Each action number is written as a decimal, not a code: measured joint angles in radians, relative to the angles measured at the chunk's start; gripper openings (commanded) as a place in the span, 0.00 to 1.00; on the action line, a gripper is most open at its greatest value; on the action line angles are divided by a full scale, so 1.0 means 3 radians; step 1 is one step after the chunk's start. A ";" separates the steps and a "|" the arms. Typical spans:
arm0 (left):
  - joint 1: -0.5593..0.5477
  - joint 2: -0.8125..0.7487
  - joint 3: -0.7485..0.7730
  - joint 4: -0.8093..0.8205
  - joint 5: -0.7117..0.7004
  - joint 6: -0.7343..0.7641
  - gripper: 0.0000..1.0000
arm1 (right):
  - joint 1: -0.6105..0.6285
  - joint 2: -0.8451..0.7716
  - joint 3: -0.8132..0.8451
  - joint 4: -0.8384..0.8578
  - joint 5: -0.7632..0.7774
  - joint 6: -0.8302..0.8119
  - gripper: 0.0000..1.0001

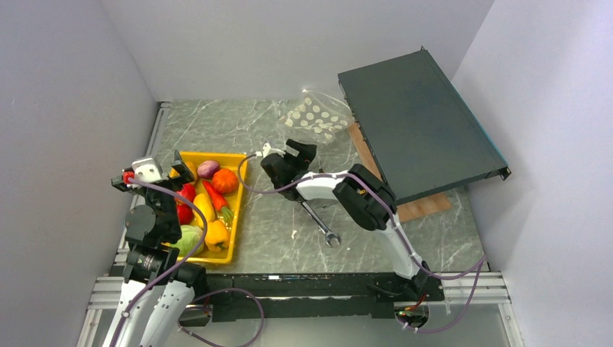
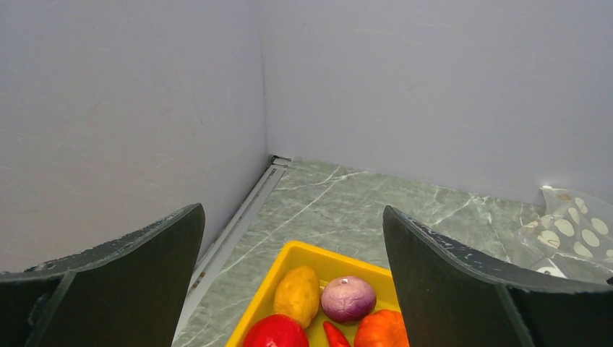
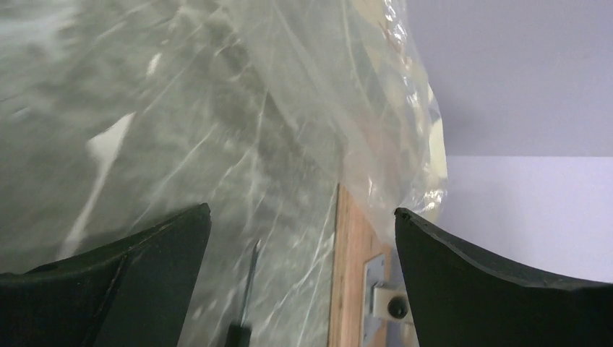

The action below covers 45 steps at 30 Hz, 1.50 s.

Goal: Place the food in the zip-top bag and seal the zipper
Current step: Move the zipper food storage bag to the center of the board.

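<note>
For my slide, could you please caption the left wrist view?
Open left gripper near yellow tray of toy food, bag beyond.

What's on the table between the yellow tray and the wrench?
Just bare table and a tiny white speck lie between the tray and the wrench, as the top view shows.
</note>
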 measured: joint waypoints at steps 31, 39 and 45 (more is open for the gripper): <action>0.0169 0.0179 0.0000 -0.0005 0.0323 -0.0020 0.99 | -0.0212 0.0209 0.0488 0.0429 -0.0342 -0.0835 0.99; 0.0226 0.0338 0.0001 -0.0008 0.0482 -0.0031 0.99 | -0.0516 0.0369 0.0657 0.0454 -0.0287 -0.0879 0.53; 0.0266 0.0585 0.0008 -0.0053 0.0762 -0.0079 0.99 | -0.0385 0.0343 0.0514 0.0252 -0.0360 -0.0554 0.00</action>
